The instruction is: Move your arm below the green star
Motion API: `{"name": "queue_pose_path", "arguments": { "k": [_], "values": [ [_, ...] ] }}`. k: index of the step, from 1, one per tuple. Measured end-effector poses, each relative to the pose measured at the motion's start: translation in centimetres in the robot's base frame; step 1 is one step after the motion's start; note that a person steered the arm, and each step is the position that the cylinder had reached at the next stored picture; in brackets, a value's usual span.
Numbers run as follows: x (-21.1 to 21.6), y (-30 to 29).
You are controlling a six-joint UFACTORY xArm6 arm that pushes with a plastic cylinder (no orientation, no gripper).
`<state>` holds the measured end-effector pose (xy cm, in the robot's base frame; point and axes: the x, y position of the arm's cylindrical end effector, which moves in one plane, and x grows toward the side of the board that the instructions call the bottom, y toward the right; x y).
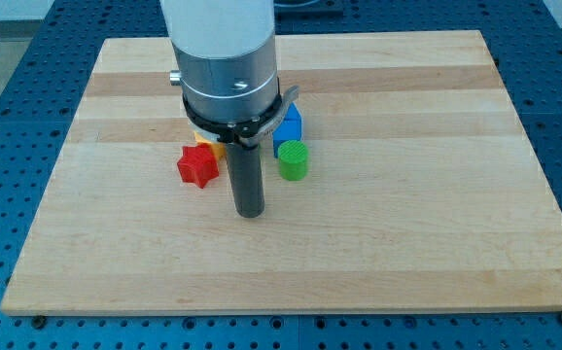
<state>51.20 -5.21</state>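
My tip [250, 213] rests on the wooden board [378, 224] below the cluster of blocks. A red star block [197, 166] lies to the tip's upper left. A green cylinder block [294, 160] lies to its upper right, with a blue block [288, 127] just above it. A yellow block [209, 149] peeks out behind the red star, mostly hidden by the arm. No green star shows; the arm's body [225, 58] covers the board above the cluster.
The board sits on a blue perforated table [9, 175]. The arm's wide grey and white housing hides the top middle of the board.
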Motion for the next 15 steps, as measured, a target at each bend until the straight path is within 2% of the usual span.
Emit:
{"name": "queue_pose_path", "arguments": {
  "k": [2,3,5,6,8,9,10,11,12,14,15],
  "values": [
    [-1.0,2.0],
    [-2.1,6.6],
    [-7.0,10.8],
    [-8.4,10.9],
    [-7.9,12.1],
    [-6.0,13.5],
    [-0.7,12.3],
    [1.9,6.1],
    [2.1,1.5],
    [-4.8,-0.7],
    [-6.4,-0.7]
  ]
}}
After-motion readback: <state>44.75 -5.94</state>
